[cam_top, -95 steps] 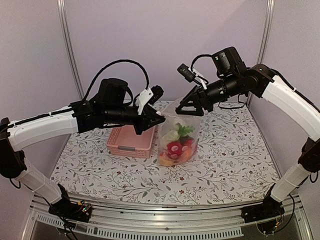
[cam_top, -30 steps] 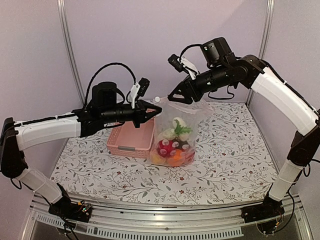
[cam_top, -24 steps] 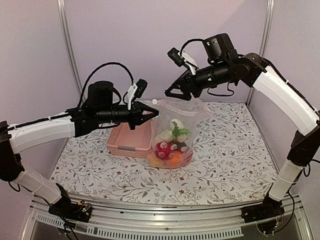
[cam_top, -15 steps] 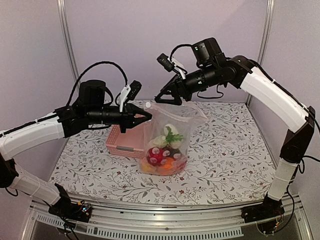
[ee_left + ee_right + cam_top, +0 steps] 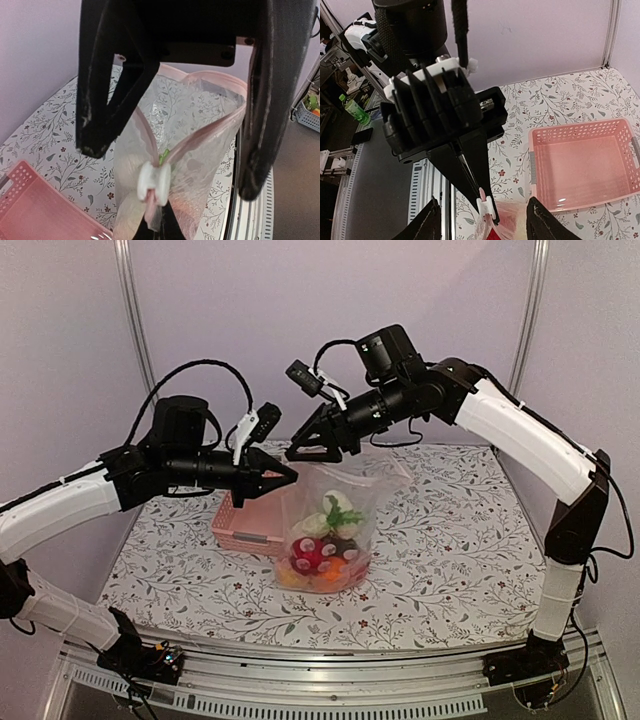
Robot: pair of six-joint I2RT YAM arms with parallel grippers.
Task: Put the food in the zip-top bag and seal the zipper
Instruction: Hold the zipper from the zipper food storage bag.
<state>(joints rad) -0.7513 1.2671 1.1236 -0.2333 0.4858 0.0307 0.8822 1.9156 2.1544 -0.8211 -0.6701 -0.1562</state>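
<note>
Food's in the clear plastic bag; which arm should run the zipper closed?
Right. The right jaws stand open over the white zipper slider, while the left jaws are shut on the clear plastic bag's corner, anchoring it.

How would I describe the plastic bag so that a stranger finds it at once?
On the flowered table, look at the middle, just right of the pink basket. The bag is there, its top pinched by the left gripper. Only it is clear, with toy fruit showing through.
</note>
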